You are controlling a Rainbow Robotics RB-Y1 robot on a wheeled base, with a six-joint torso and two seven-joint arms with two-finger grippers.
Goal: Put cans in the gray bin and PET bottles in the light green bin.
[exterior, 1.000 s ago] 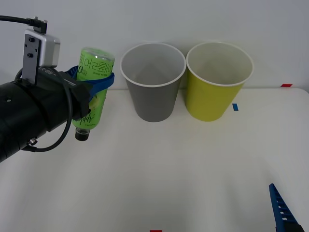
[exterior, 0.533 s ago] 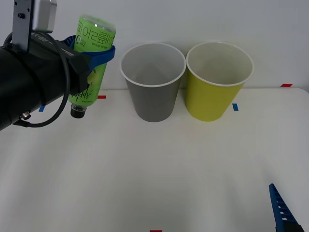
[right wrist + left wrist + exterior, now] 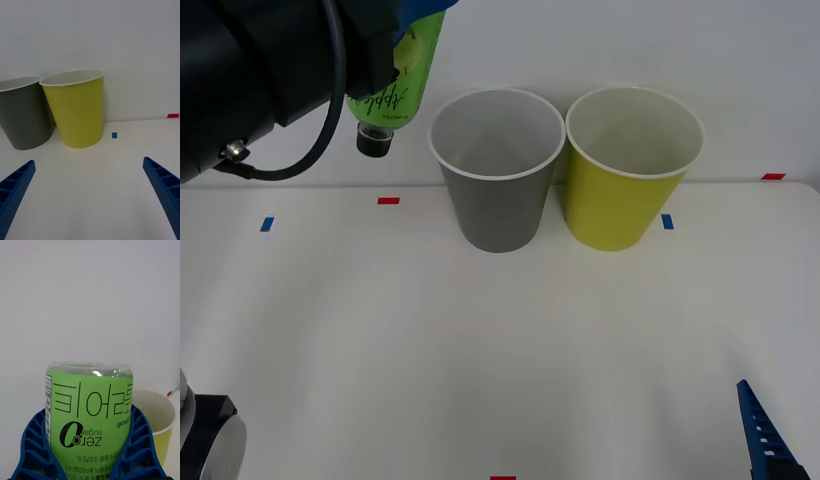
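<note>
Change: the left gripper (image 3: pixel 415 20) has risen since a second ago, carrying the PET bottle (image 3: pixel 395 85) up beside the gray bin (image 3: pixel 497 170).
Front view: bottle hangs cap-down, in the air, left of the gray bin; light green bin (image 3: pixel 630 170) touches the gray one.
Right wrist view: right gripper (image 3: pixel 90 195) spread wide above the table (image 3: pixel 93 180), well short of both bins.
Left wrist view: blue fingers (image 3: pixel 32 450) clamped around the inverted bottle (image 3: pixel 90 412).
</note>
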